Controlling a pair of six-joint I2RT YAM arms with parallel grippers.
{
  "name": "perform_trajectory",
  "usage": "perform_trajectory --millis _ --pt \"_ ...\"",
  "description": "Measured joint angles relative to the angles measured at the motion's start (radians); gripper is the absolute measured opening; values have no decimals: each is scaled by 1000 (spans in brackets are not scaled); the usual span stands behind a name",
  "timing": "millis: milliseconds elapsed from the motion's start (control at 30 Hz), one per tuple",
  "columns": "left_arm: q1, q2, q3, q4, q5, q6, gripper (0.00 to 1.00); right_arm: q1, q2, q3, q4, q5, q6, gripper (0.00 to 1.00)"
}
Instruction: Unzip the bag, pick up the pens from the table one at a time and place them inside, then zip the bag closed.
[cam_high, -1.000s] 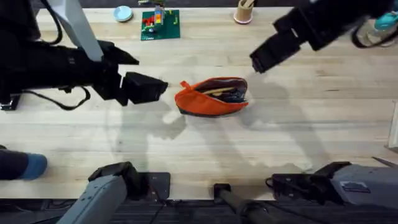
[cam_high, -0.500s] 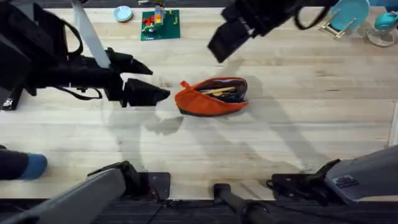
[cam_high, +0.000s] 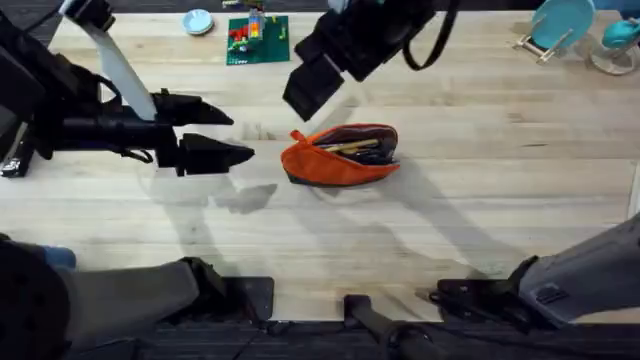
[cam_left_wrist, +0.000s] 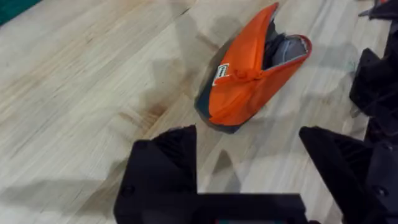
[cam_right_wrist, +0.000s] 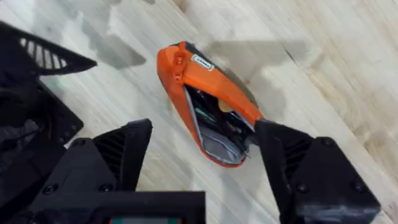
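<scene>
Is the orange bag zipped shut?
No, the bag gapes open along its top, and a pen shows inside.

We see the right hand (cam_high: 312, 85) has swung from the far right across to above the bag's (cam_high: 340, 155) left end; the left hand (cam_high: 215, 130) has drawn back slightly.

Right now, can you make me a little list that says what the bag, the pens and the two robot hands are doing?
bag: orange pencil pouch lying on the wooden table, zipper open
pens: a yellow-tan pen lies inside the pouch with dark items I cannot identify
left gripper: open, empty, beside the pouch's pointed end, not touching
right gripper: open, empty, raised above the pouch's far side
other things: green toy board at the table's far edge
</scene>
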Motion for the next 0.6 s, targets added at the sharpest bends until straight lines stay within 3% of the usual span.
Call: perform_trajectory --millis 600 --pt "3 42 -1 -4 8 8 995 85 98 1 49 -8 19 996"
